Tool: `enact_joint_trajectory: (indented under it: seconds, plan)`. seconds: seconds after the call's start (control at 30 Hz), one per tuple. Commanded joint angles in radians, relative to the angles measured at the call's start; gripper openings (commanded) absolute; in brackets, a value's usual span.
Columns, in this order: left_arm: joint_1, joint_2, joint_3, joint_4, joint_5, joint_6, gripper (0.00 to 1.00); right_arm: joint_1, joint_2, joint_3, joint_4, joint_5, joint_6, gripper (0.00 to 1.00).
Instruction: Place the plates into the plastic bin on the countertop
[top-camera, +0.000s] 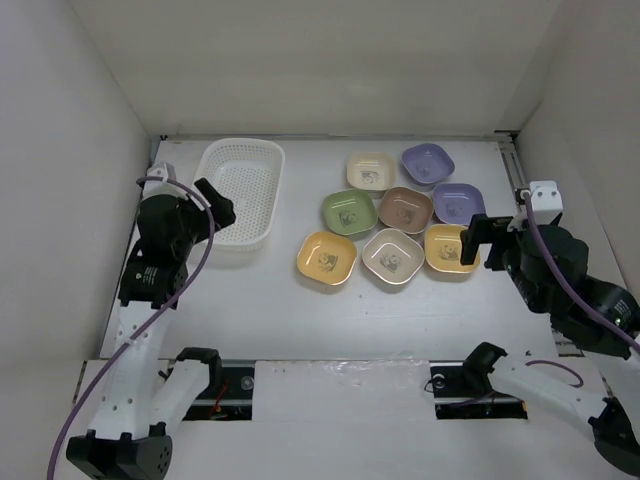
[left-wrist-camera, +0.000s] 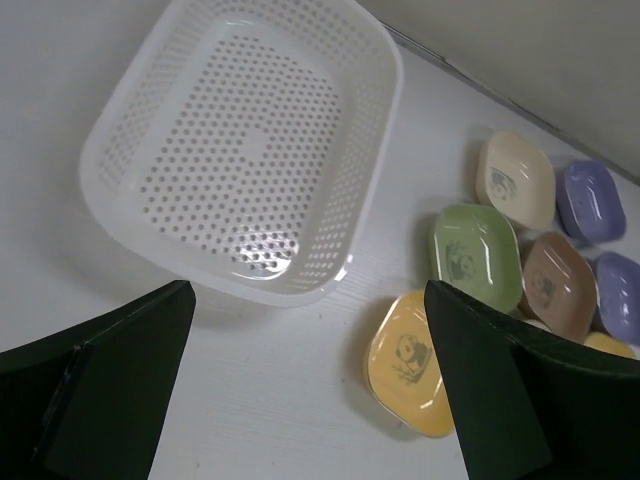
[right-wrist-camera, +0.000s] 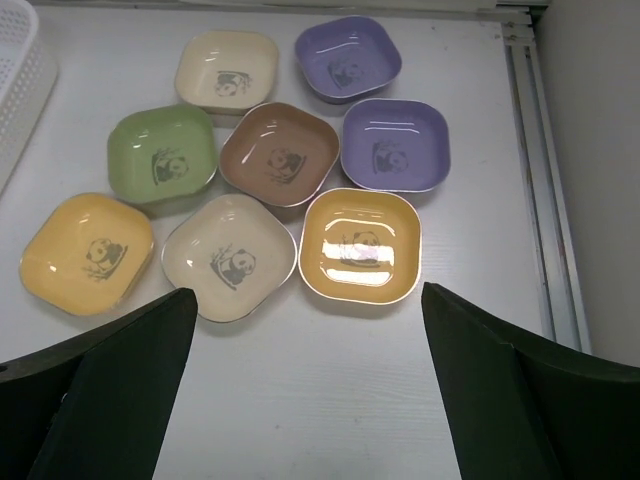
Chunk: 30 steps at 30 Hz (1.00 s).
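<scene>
The white mesh plastic bin (top-camera: 240, 185) stands empty at the back left of the countertop (top-camera: 270, 310); it also shows in the left wrist view (left-wrist-camera: 245, 140). Eight plates lie clustered to its right: cream (top-camera: 371, 170), two lavender (top-camera: 427, 162) (top-camera: 458, 203), brown (top-camera: 406, 209), green (top-camera: 349, 212), yellow (top-camera: 327, 257), beige (top-camera: 392, 256) and yellow-orange (top-camera: 451, 248). My left gripper (top-camera: 215, 205) (left-wrist-camera: 308, 330) is open and empty above the bin. My right gripper (top-camera: 478, 240) (right-wrist-camera: 308, 330) is open and empty, just right of the yellow-orange plate (right-wrist-camera: 360, 245).
White walls enclose the countertop on the left, back and right. A metal rail (right-wrist-camera: 535, 170) runs along the right edge beside the plates. The arm bases and cables sit at the near edge.
</scene>
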Motion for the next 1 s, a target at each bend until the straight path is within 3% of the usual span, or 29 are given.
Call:
enact_joint_trajectory:
  seconds: [0.0,0.13,0.27,0.53,0.6,0.63,0.67,0.73,0.77,0.87,0.97]
  plan:
    - [-0.015,-0.025,0.020,0.047,0.192,0.051,1.00,-0.007,0.007,0.018,0.000,0.011,0.011,1.00]
    - [-0.015,-0.038,-0.009,0.067,0.449,0.039,0.97,-0.007,-0.003,-0.008,0.045,-0.017,0.011,1.00]
    - [-0.015,-0.032,-0.023,0.020,0.484,0.066,0.97,-0.007,0.045,-0.017,0.069,-0.043,0.011,1.00]
    - [-0.015,0.138,-0.051,0.006,0.506,0.114,1.00,-0.007,0.131,-0.045,0.184,-0.127,0.002,1.00]
    - [-0.059,0.203,-0.051,0.015,0.534,0.114,1.00,-0.007,0.158,-0.045,0.209,-0.137,-0.009,1.00]
    - [-0.140,0.241,-0.020,0.015,0.441,0.079,1.00,-0.007,0.168,-0.054,0.220,-0.137,-0.018,1.00]
    - [-0.385,0.311,0.012,0.015,0.309,0.035,1.00,-0.007,0.178,-0.054,0.229,-0.137,-0.018,1.00]
    - [-0.603,0.385,0.096,-0.011,-0.027,-0.053,1.00,-0.007,0.214,-0.042,0.229,-0.137,-0.030,1.00]
    - [-0.689,0.475,0.200,-0.035,-0.082,-0.112,1.00,-0.007,0.214,-0.026,0.229,-0.137,-0.030,1.00]
    - [-0.713,0.559,0.282,-0.098,-0.192,-0.162,1.00,-0.016,0.202,-0.026,0.229,-0.155,-0.030,1.00]
    - [-0.713,0.558,0.227,-0.089,-0.250,-0.210,1.00,-0.016,0.156,-0.058,0.241,-0.180,-0.040,1.00]
